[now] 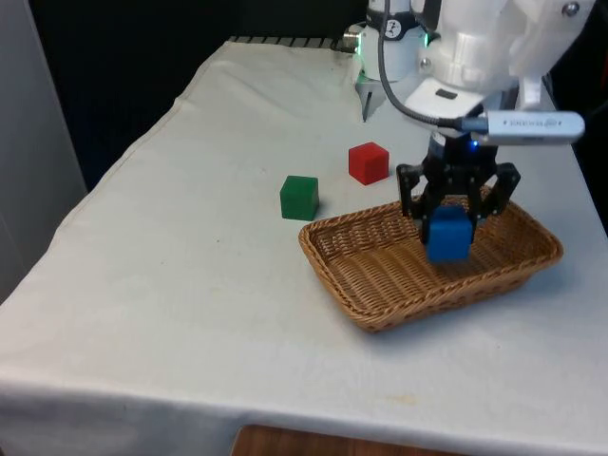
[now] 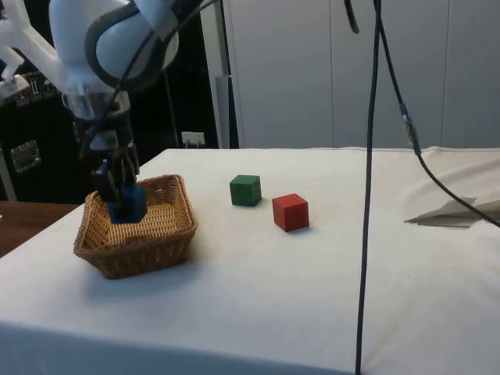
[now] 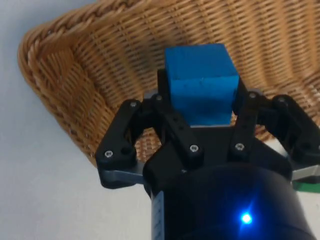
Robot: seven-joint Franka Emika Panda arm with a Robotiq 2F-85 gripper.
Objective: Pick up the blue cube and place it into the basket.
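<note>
The blue cube [image 1: 447,235] hangs inside the wicker basket [image 1: 361,271], held just above the woven floor, toward the basket's end nearest the robot. We judge it to be light, stiff and smooth-sided, so it should be taken by two opposite flat faces, as it is here. The gripper [image 1: 454,217] has its black fingers [image 3: 165,92] clamped on the cube's upper half, one on each side, with the lower half showing free below them. The arm comes down from above, its wrist pointing nearly straight down over the basket.

The basket sits on the white-clothed bench [image 1: 171,285] near the edge on the front view's right. A green cube [image 1: 299,198] and a red cube [image 1: 369,162] rest on the cloth just beyond the basket, apart from it and from each other. We judge the cube ready to be let go.
</note>
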